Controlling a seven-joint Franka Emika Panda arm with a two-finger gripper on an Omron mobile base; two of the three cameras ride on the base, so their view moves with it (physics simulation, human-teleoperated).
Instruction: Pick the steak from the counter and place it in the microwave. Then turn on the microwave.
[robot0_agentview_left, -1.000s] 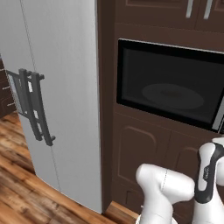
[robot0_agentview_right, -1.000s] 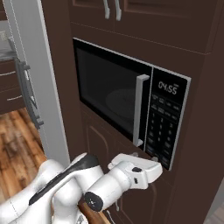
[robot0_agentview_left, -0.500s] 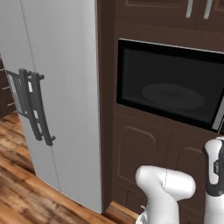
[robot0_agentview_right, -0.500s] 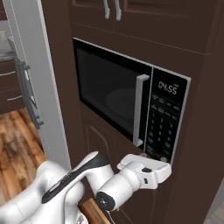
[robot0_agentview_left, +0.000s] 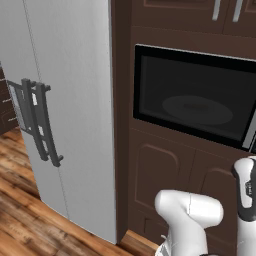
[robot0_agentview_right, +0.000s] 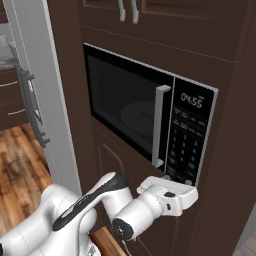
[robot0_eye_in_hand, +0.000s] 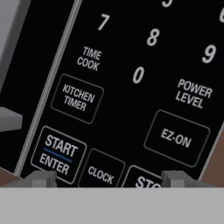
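Observation:
The microwave (robot0_agentview_right: 135, 115) is built into dark brown cabinetry, its dark glass door shut, and it also shows in the left base view (robot0_agentview_left: 195, 107). A round turntable shows dimly behind the glass. The steak is hidden and a bit of counter is in view beyond the fridge. My gripper (robot0_eye_in_hand: 108, 178) is open, its two tips wide apart with nothing between them, right up against the lower keypad (robot0_agentview_right: 182, 150). The START ENTER button (robot0_eye_in_hand: 59, 155) lies just above the left tip, with CLOCK and EZ-ON beside it. In the right base view my gripper (robot0_agentview_right: 172, 180) sits at the keypad's bottom edge.
A vertical grey door handle (robot0_agentview_right: 160, 125) stands left of the keypad, below a lit display (robot0_agentview_right: 192, 100). A tall grey fridge (robot0_agentview_left: 65, 100) with dark handles (robot0_agentview_left: 37, 120) stands to the left. Wood floor (robot0_agentview_left: 20, 210) lies below, cabinet doors (robot0_agentview_right: 150, 15) above.
My hand has swung right and forward, from below the door handle to the keypad's lower edge. The microwave door stays shut.

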